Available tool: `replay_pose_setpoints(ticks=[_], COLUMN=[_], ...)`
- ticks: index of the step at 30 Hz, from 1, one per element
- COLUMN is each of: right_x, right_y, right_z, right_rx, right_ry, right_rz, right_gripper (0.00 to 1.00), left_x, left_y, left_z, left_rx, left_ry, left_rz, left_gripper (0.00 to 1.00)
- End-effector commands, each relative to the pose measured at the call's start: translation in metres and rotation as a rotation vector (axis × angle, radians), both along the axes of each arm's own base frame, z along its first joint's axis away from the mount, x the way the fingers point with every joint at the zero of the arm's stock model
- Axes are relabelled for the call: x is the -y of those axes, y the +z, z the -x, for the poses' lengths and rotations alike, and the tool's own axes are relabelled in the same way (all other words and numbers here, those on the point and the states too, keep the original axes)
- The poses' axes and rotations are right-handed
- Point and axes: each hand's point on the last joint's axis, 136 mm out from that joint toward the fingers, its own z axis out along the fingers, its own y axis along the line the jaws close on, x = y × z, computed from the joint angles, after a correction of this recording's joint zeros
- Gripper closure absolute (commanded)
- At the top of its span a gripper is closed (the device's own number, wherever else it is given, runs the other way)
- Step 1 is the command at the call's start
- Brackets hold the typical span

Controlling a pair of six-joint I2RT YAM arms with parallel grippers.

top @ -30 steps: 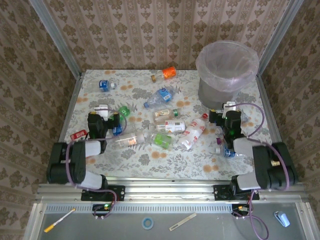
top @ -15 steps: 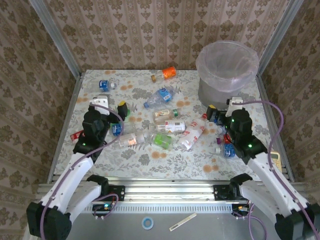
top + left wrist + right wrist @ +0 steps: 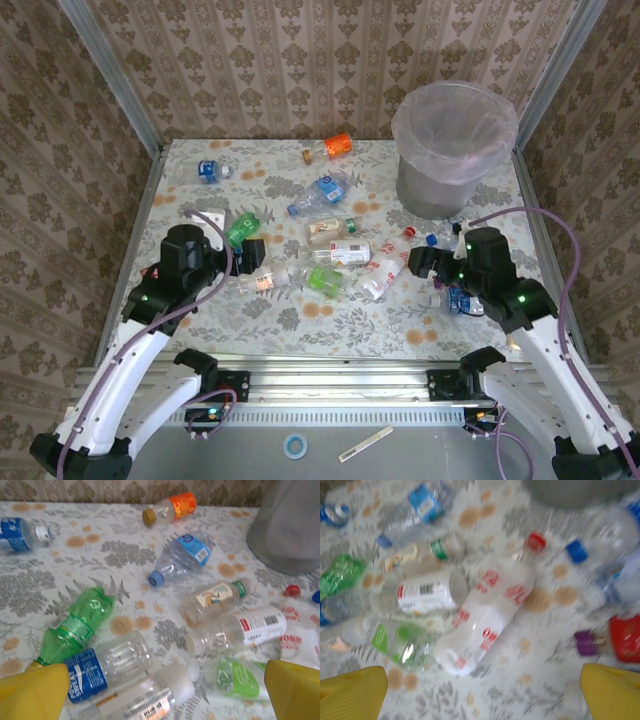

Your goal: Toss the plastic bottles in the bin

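Observation:
Several plastic bottles lie scattered on the floral table. A green bottle [image 3: 238, 228] [image 3: 75, 625], a blue-labelled clear one [image 3: 107, 667] and a clear one with a white-orange label [image 3: 145, 697] lie just ahead of my left gripper [image 3: 250, 250] [image 3: 165, 695]. That gripper is open and holds nothing. My right gripper [image 3: 420, 262] [image 3: 482, 695] is open too, hovering near a white bottle with red lettering [image 3: 385, 265] [image 3: 490, 615]. The grey bin [image 3: 455, 145] [image 3: 290, 525] with its pinkish bag stands at the back right.
More bottles lie further back: an orange-labelled one [image 3: 330, 147], a blue-capped one [image 3: 320, 192] and a blue-labelled one [image 3: 210, 170]. A blue-labelled bottle [image 3: 460, 300] and a purple cap [image 3: 585, 642] lie under the right arm. Patterned walls close in the table.
Both arms have unfolded from their low rest pose and risen. Each gripper has swung inward and now points at the bottle pile in the middle.

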Motion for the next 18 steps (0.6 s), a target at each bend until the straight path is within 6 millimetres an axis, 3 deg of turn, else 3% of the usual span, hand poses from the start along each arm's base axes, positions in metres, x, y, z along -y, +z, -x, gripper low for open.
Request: replay_pose_setpoints(ticks=[1, 8, 18], right_x=[-0.027, -0.049, -0.062], right_y=[-0.031, -0.082, -0.125], right_z=[0.013, -0.019, -0.062], right_rx=[-0.167, -0.254, -0.344], right_ry=[0.031, -0.018, -0.064], right_rz=[-0.129, -0.200, -0.209], right_gripper=[0.00, 0.00, 0.02], left_x=[0.014, 0.014, 0.003], left_y=[0.008, 0.026, 0.019], left_z=[0.021, 0.037, 0.056], left_rx=[-0.030, -0.027, -0.017], left_ry=[-0.093, -0.131, -0.141], left_rz=[0.046, 0.052, 0.025], left_gripper=[0.00, 0.00, 0.00])
